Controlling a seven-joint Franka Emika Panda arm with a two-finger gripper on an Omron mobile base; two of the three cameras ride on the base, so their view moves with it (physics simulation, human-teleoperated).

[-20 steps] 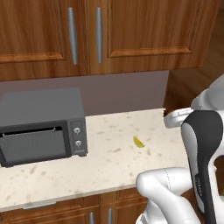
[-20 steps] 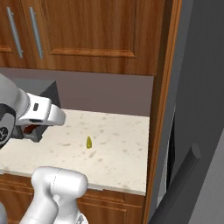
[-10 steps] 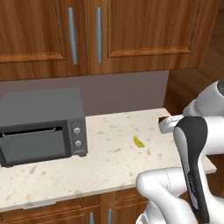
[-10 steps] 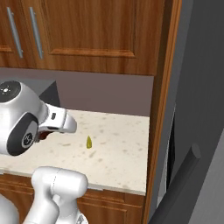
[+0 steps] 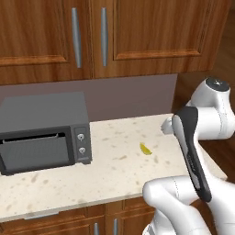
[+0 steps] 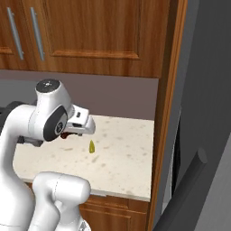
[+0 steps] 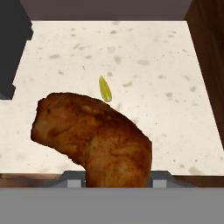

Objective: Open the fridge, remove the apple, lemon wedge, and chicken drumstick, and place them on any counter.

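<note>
The chicken drumstick (image 7: 94, 135) is pinched in the tool (image 7: 117, 181), thick end away from the fingers, and hangs above the counter (image 7: 166, 83). The lemon wedge (image 5: 145, 149) lies flat on the counter, apart from the drumstick and beyond it in the hand view. A grey toaster oven (image 5: 43, 131) stands at the counter's left. Wooden wall cabinets (image 5: 114, 34) hang above. The fridge (image 6: 203, 135) stands to the right of the counter with its door open.
</note>
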